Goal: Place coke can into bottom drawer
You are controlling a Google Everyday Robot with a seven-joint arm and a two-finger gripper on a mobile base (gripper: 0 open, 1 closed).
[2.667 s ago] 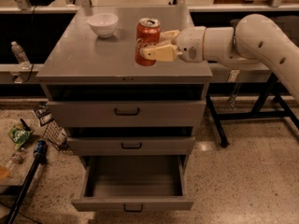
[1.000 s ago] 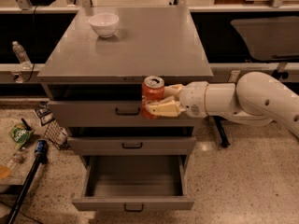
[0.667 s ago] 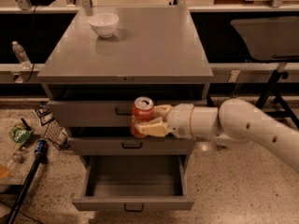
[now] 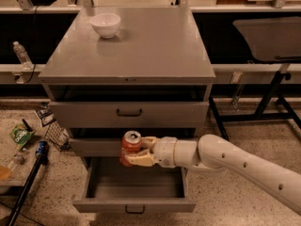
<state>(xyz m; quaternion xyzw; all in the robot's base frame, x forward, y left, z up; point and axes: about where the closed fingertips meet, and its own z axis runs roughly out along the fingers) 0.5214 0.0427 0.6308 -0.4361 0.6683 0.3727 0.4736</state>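
- Holding the coke can (image 4: pixel 130 146) upright (silver top up) in the gripper (image 4: pixel 136 150), fingers clamped on its sides.
- Hovering over the open bottom drawer (image 4: pixel 103 205), in front of the middle drawer (image 4: pixel 89 147).
- Up on the cabinet top (image 4: pixel 155 46), well apart: a white bowl (image 4: pixel 105 24).

Grey cabinet in a dim, warm-lit workroom
A grey metal cabinet (image 4: pixel 141 51) stands on a speckled floor (image 4: pixel 254 131); behind it runs a long pale shelf (image 4: pixel 249 69) with dark space above and below, and a black-legged table (image 4: pixel 273 32) stands at the right
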